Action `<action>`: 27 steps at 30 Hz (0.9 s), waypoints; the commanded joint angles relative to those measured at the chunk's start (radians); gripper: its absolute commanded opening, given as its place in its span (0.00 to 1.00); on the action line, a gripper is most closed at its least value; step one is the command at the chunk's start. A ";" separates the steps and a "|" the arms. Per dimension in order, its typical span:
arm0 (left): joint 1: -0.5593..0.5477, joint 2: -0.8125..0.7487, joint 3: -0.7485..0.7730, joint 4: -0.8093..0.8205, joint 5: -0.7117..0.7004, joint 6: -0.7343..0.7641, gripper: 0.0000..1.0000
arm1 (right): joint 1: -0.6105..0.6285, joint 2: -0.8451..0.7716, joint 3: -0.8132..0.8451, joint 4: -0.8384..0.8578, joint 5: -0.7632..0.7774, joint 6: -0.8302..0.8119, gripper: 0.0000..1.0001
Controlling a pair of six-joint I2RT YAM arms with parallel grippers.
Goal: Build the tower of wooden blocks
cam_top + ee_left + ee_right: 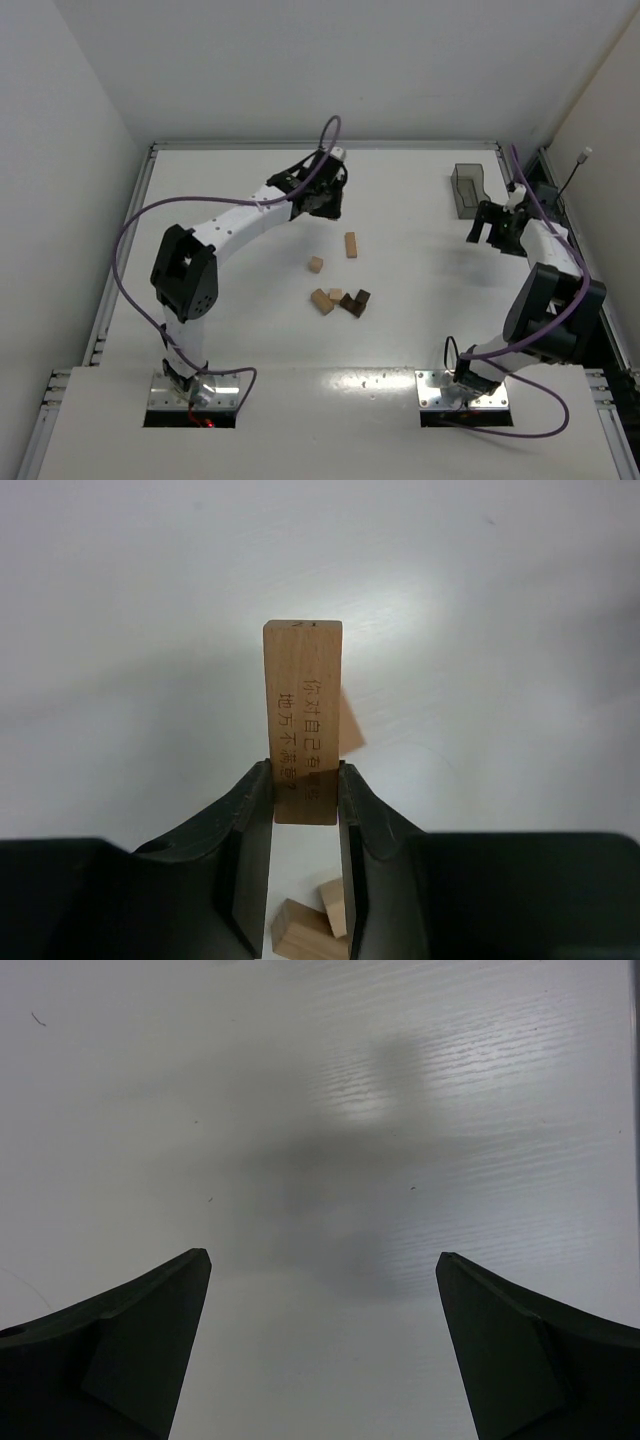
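At the far middle of the table (200, 330), the top view buries the left gripper (303, 780) under its own dark body, so the grip cannot be read from above. From the left wrist, the near end of the held block (303, 700) shows between the fingers. A tan shape behind its right edge is too blurred and covered to name. Engraved characters run along the held block's face and can mostly be read. Two tan pieces (305, 935) at the bottom of that view are cut off by the frame edge and the fingers.

White and matte, the table is bordered by plain pale walls (80, 80) on the left, back and right. Purple cables (130, 240) loop from both arms. A smoky see-through bin (467, 190) stands near the far right corner. Loose blocks (322, 300) lie around the middle. A long tan block (351, 244) lies farthest back, with a tan cube (316, 264) near it but apart. Nearer, a cluster of tan pieces touches a dark brown block (355, 302).

Nearly closed, the left gripper clamps the narrow sides of the held block, which juts out past the fingertips. Its far end is clear of the table. Spread wide, the right gripper (322, 1254) has nothing between its fingers and hangs over bare surface just beside the bin.
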 commanded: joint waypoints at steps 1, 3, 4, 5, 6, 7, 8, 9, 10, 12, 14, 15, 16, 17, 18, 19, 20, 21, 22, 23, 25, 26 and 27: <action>0.049 0.012 -0.030 -0.036 -0.019 -0.203 0.00 | 0.020 0.008 0.026 0.029 -0.008 0.018 0.93; 0.063 0.012 -0.071 -0.027 0.018 -0.233 0.00 | 0.020 0.008 0.035 0.029 0.001 0.018 0.93; 0.073 0.021 -0.085 -0.013 0.030 -0.234 0.00 | 0.029 0.008 0.035 0.029 0.001 0.018 0.93; 0.073 0.032 -0.106 -0.013 0.039 -0.244 0.00 | 0.029 0.008 0.035 0.029 0.011 0.018 0.93; 0.083 0.032 -0.117 0.020 0.039 -0.256 0.00 | 0.029 0.018 0.035 0.029 0.011 0.018 0.93; 0.083 0.056 -0.128 0.033 0.070 -0.257 0.00 | 0.039 0.019 0.044 0.029 0.011 0.018 0.93; 0.083 0.067 -0.128 0.042 0.079 -0.267 0.00 | 0.039 0.019 0.044 0.029 0.011 0.018 0.93; 0.083 0.079 -0.128 0.054 0.079 -0.267 0.00 | 0.039 0.019 0.044 0.029 0.021 0.018 0.93; 0.083 0.089 -0.128 0.054 0.079 -0.267 0.00 | 0.039 0.019 0.044 0.029 0.021 0.018 0.93; 0.083 0.116 -0.137 0.067 0.089 -0.293 0.00 | 0.048 0.019 0.044 0.029 0.021 0.018 0.93; 0.083 0.126 -0.147 0.082 0.089 -0.293 0.00 | 0.048 0.019 0.044 0.029 0.030 0.027 0.93; 0.083 0.141 -0.147 0.082 0.079 -0.304 0.00 | 0.057 0.028 0.044 0.029 0.030 0.027 0.93; 0.083 0.155 -0.147 0.094 0.079 -0.304 0.00 | 0.057 0.028 0.044 0.029 0.030 0.027 0.93; 0.083 0.155 -0.147 0.094 0.069 -0.304 0.00 | 0.057 0.028 0.044 0.029 0.030 0.027 0.93; 0.083 0.167 -0.156 0.105 0.069 -0.304 0.00 | 0.068 0.028 0.044 0.029 0.030 0.027 0.93; 0.083 0.179 -0.156 0.105 0.069 -0.313 0.00 | 0.068 0.028 0.044 0.029 0.030 0.027 0.94; 0.083 0.179 -0.156 0.105 0.060 -0.313 0.00 | 0.068 0.037 0.044 0.029 0.030 0.027 0.94; 0.083 0.191 -0.156 0.105 0.059 -0.313 0.00 | 0.078 0.037 0.053 0.029 0.030 0.027 0.94; 0.083 0.202 -0.165 0.105 0.059 -0.313 0.00 | 0.078 0.037 0.053 0.029 0.019 0.027 0.94; 0.083 0.202 -0.165 0.105 0.049 -0.313 0.00 | 0.092 0.049 0.053 0.029 0.007 0.027 0.94; 0.083 0.212 -0.165 0.116 0.049 -0.313 0.00 | 0.106 0.058 0.064 0.020 -0.002 0.027 0.96; 0.083 0.212 -0.165 0.116 0.040 -0.313 0.00 | 0.120 0.071 0.064 0.020 -0.002 0.027 0.96; 0.083 0.212 -0.165 0.116 0.039 -0.313 0.00 | 0.120 0.084 0.078 0.020 -0.002 0.027 0.96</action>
